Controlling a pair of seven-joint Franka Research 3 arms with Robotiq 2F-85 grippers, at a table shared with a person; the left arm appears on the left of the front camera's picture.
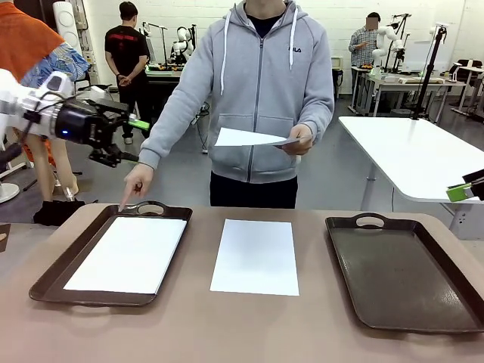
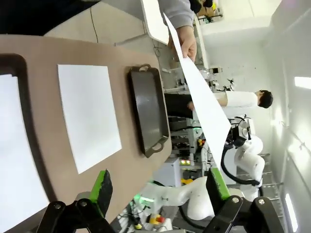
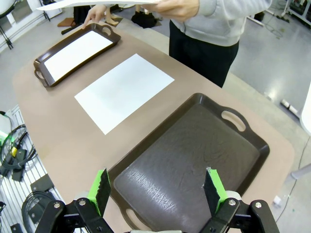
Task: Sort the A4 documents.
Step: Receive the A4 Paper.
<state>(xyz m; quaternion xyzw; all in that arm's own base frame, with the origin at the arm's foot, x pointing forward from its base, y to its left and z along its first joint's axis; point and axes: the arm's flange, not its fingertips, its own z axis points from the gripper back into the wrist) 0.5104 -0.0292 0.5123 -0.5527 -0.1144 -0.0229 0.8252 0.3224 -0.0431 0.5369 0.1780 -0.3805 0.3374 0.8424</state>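
Left hand [image 1: 134, 141] spread wide and empty, raised beside the far end of the left tray [image 1: 45, 283], we judge it nearer than our equally spread right hand [image 3: 156, 187] to the loose A4 document [image 1: 255, 256] lying just right of that tray, long axis running toward the person [image 1: 261, 83].

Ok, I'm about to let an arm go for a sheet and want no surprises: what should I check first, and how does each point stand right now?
1. Left gripper open and empty: ok.
2. Right gripper open and empty: ok.
3. Middle sheet flat on the table, nothing on it: ok.
4. Destination indicated: ok; the pointing hand aims at the left tray, which holds a tray sheet.
5. That tray's rim free of the hand: not ok; the fingertip is at its far edge.
6. Whether the held sheet is being offered: cannot tell.
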